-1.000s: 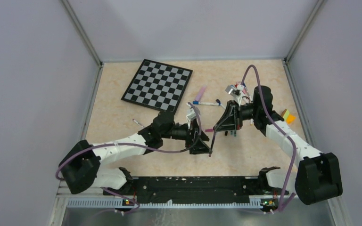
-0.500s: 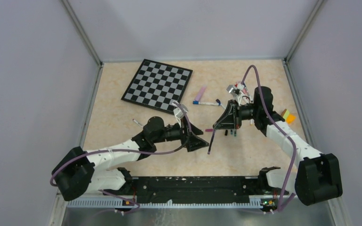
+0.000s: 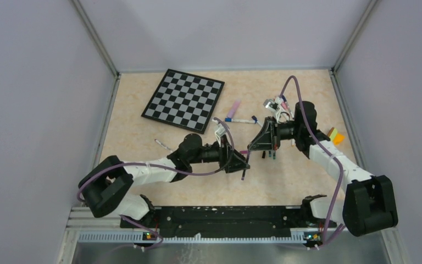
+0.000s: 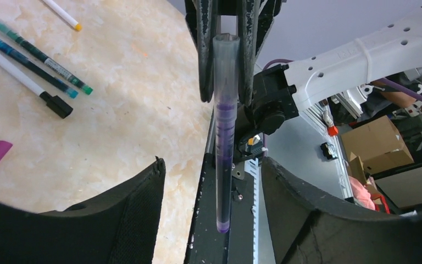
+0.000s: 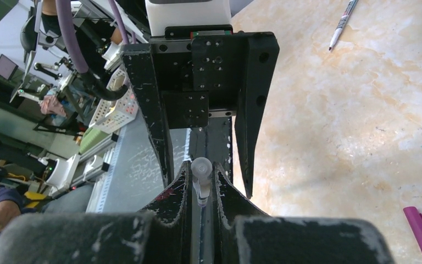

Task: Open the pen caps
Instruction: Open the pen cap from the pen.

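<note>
Surface (image 3: 137,137): pale marbled top

- Far left, a thin white pen (image 3: 162,144) lies alone. Behind it the chessboard (image 3: 184,99) lies flat
- Left pincer (image 4: 211,165): spread, one finger on each side of the purple-ink pen (image 4: 225,126). Neither finger visibly touches it
- The purple-ink pen has a clear grey barrel with dark purple ink in its lower part. It is held off the surface at mid-table, slanting toward the near edge
- Right pincer (image 5: 200,170): pressed together on the pen's upper end, facing the left pincer
- Pink cap (image 3: 233,108) lies loose on the surface behind the two pincers
- Beside the cap lie a white pen with a black cap (image 4: 27,82) and two teal pens (image 4: 33,58)
- A heap of pens (image 3: 277,104) sits behind the right wrist, then a yellow-orange block (image 3: 336,135) at far right

Hard to make out:
- whether the held pen carries a cap
- its pinched stretch, which is hidden by the fingers
- the heap, which is tangled and too small to count
- the block, which is partly behind the right arm
</note>
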